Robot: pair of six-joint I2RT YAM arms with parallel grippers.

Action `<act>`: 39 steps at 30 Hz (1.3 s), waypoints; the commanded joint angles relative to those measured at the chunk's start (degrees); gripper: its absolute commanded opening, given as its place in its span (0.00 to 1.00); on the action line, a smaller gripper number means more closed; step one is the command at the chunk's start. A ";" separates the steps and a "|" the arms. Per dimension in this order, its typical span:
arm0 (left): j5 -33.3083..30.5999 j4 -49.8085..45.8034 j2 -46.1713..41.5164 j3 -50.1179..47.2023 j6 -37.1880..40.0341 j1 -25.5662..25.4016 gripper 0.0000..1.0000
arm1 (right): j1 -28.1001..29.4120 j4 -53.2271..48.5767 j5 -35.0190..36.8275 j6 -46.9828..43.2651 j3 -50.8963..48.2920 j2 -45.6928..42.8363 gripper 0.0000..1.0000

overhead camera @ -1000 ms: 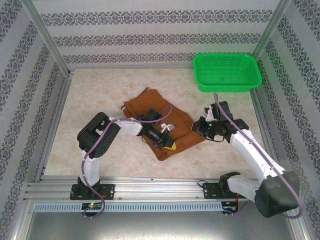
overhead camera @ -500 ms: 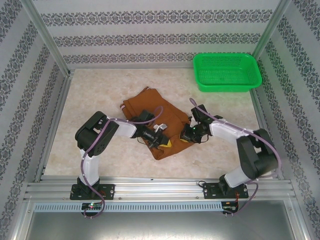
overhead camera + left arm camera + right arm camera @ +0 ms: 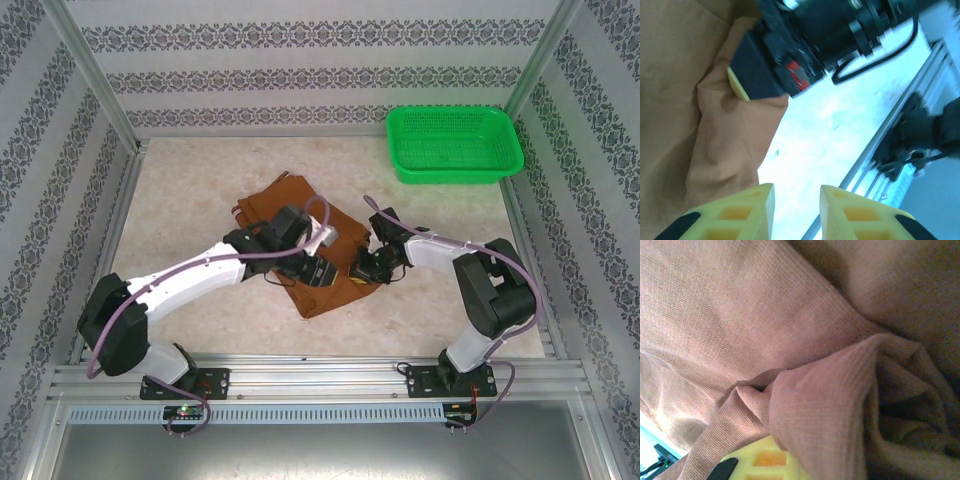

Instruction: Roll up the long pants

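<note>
The long pants (image 3: 275, 205) lie bunched in rust-brown folds at the table's middle. My left gripper (image 3: 318, 270) hovers at their near right edge. In the left wrist view its yellow fingers (image 3: 747, 210) stand apart over bare table, the left gripper (image 3: 796, 192) open and holding nothing, with the long pants (image 3: 680, 100) just to its left. My right gripper (image 3: 362, 272) is shut on the pants' right edge. The right gripper (image 3: 747, 82) shows there pinching a cloth fold. In the right wrist view the long pants (image 3: 765, 315) drape over one yellow finger (image 3: 765, 460).
A green basket (image 3: 453, 178) stands at the back right. An aluminium rail (image 3: 320, 375) runs along the near edge, and frame posts and patterned walls close in the sides. Pale table surface (image 3: 180, 190) lies left of the pants.
The right gripper swung left onto the pants' right edge and closed on the cloth. The left arm lifted, and its jaws opened off the cloth. The pants bunched narrower.
</note>
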 commanded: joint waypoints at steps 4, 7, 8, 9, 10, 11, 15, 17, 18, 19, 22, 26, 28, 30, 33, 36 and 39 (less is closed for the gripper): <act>-2.40 -4.30 7.45 -0.04 6.54 -6.04 0.10 | 1.28 -1.78 4.44 0.45 -1.62 4.33 0.00; -5.89 -4.17 13.43 0.13 4.86 -5.86 0.08 | 1.28 -2.26 4.79 0.19 -1.75 3.93 0.00; -8.31 -4.22 14.43 -0.21 4.20 -5.30 0.07 | 1.28 -2.41 4.80 0.11 -1.80 3.84 0.00; -10.53 -4.23 14.99 -0.91 3.46 -4.16 0.06 | 1.28 -2.43 4.75 0.10 -2.06 3.65 0.00; -12.62 -4.23 15.10 -1.93 2.40 -2.68 0.06 | 1.28 -2.46 4.77 0.02 -2.47 3.33 0.00; -14.23 -4.74 15.04 -2.59 1.66 -1.43 0.05 | 1.28 -2.61 4.94 -0.03 -2.75 2.99 0.00; -16.27 -5.54 14.12 -6.68 -0.42 3.13 0.05 | 1.02 -2.89 5.66 -0.41 -3.53 2.42 0.00; -16.30 -6.14 15.14 -7.54 -0.88 3.27 0.05 | 0.92 -2.77 5.55 -0.41 -3.45 2.76 0.00; -15.37 -6.16 15.60 -7.87 -1.14 3.22 0.05 | 0.93 -2.64 5.48 -0.42 -3.30 2.95 0.00; -15.50 -6.75 15.32 -7.55 -1.20 2.90 0.05 | 0.93 -2.59 5.30 -0.35 -3.17 3.13 0.00; -23.18 -7.54 8.07 -5.52 2.69 -4.08 0.11 | 0.93 -2.46 5.18 -0.25 -3.01 2.93 0.00; -33.13 -8.01 0.92 -3.78 11.28 -12.48 0.42 | 0.80 -2.22 4.99 -0.17 -2.93 2.86 0.00; -33.57 -9.73 1.66 -3.63 15.05 -14.06 0.46 | 0.76 -2.10 4.56 -0.38 -2.94 2.78 0.00; -35.55 -12.32 4.44 -2.93 18.10 -15.54 0.50 | 0.76 -2.15 4.55 -0.60 -3.22 2.40 0.00; -41.82 -13.97 9.58 -1.98 21.06 -17.71 0.52 | 0.72 -2.07 4.51 -0.84 -4.20 1.11 0.00; -47.35 -14.32 13.48 0.19 23.84 -19.35 0.54 | 0.41 -1.98 4.61 -1.11 -5.07 -0.64 0.00; -48.57 -13.83 14.41 1.89 26.05 -20.04 0.59 | 0.08 -2.32 4.94 -1.68 -5.10 -2.10 0.00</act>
